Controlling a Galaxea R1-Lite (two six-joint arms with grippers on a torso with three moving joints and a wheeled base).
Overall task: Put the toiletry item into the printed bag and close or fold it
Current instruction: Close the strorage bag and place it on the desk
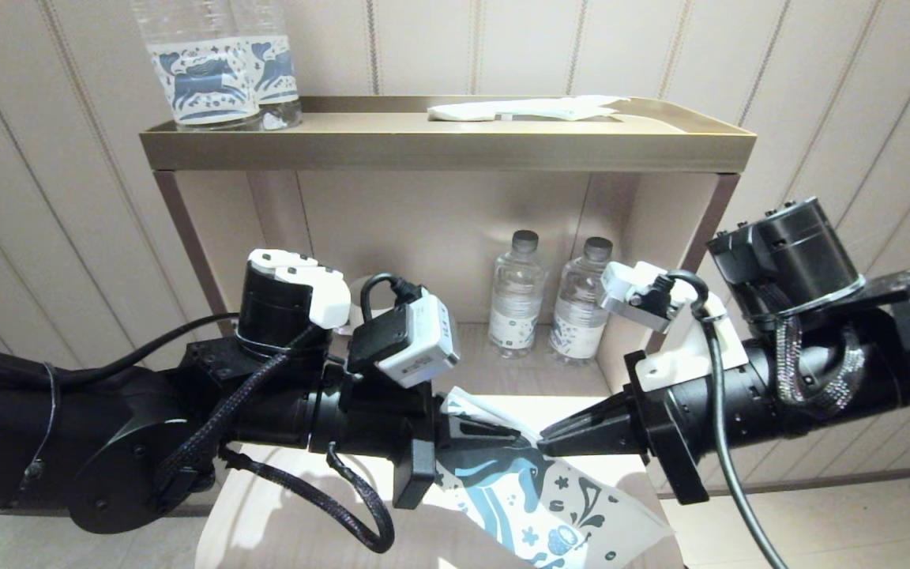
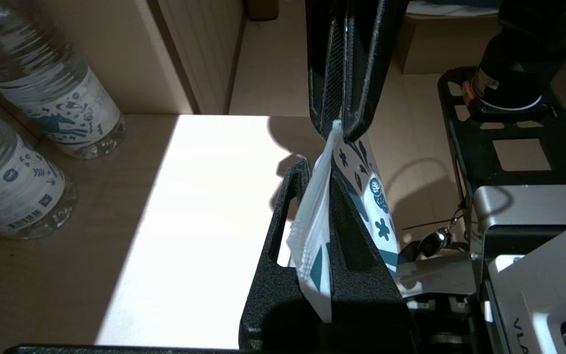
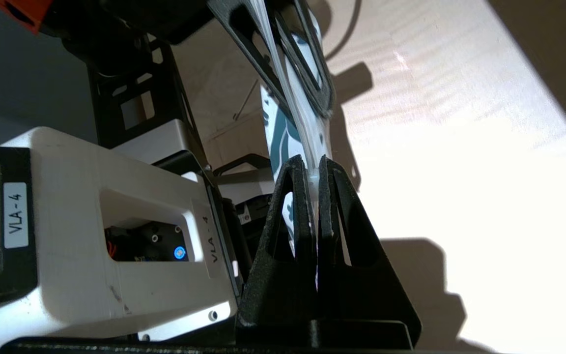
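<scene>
Gripping the printed bag point(image 1: 534, 490) at lower centre, left pincer point(image 1: 494, 435) and right pincer point(image 1: 554, 438) both clamp its edge above the tabletop point(image 1: 581, 411). Toothbrush unseen. Risk: opposing pulls could tear or slip the pouch.

The only lettering that reads clearly is "VLA-4", printed on a white sticker point(image 3: 16, 215) fixed to the black housing beside the white camera casing point(image 3: 116, 246) in the right wrist view, and again as "VLA - 4" along that casing's front edge point(image 3: 209, 242). In the left wrist view, "VLA" alone shows on a grey casing point(image 2: 523, 334), cut off by the frame edge. The nearer water bottle point(image 2: 13, 196) at the far left carries a barcode and small print on its label (too small to read), and the bottle labels in the head view show only blue pictures, no legible words.
</scene>
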